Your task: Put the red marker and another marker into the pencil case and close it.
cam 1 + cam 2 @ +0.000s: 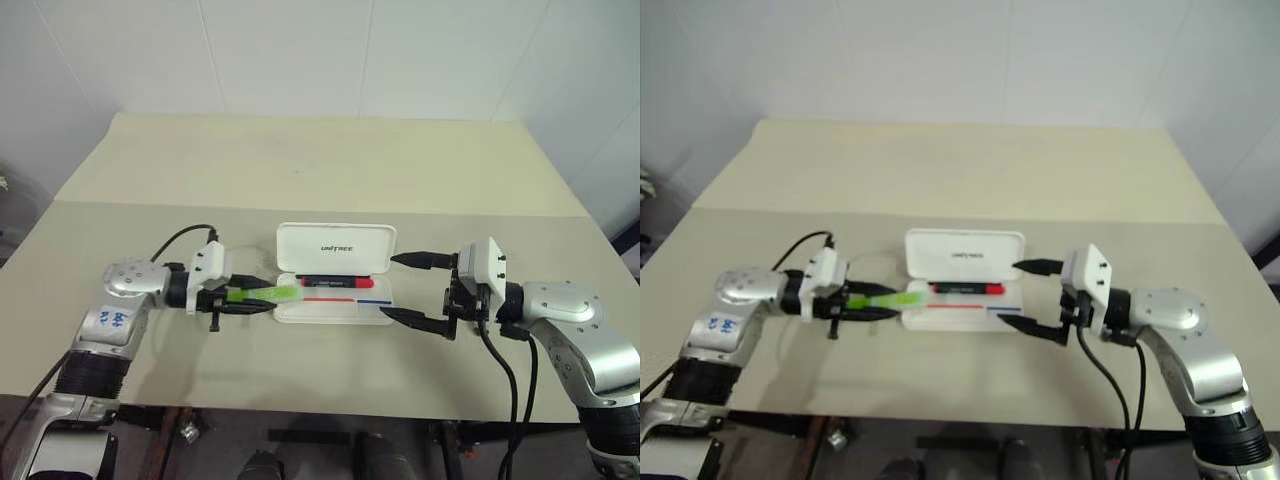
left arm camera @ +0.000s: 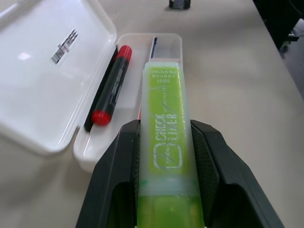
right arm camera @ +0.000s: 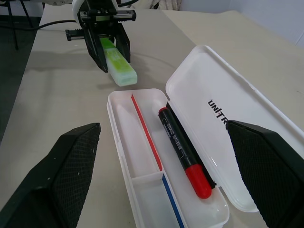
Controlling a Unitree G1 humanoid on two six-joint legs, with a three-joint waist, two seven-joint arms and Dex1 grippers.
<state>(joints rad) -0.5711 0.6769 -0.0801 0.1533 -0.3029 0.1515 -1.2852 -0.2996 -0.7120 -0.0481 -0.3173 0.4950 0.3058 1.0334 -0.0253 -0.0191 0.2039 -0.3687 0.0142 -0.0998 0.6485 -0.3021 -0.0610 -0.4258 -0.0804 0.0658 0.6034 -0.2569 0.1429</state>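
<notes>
The white pencil case (image 1: 335, 247) lies open at the table's middle, its lid folded back at the far side. The red marker (image 1: 335, 282) rests in its rear compartment, along the hinge side (image 3: 183, 147). My left gripper (image 1: 268, 297) is shut on another marker, the lime-green highlighter (image 1: 270, 294), held level just above the table. The highlighter's free end (image 2: 164, 95) reaches the case's left end. My right gripper (image 1: 390, 286) stands wide open at the case's right end, one finger beside the lid and one by the front rim, holding nothing.
The case's front compartment (image 3: 142, 156), with its red and blue stripe, holds nothing. The beige table (image 1: 320, 170) stretches far behind the case to a white wall. Its front edge runs close below both arms.
</notes>
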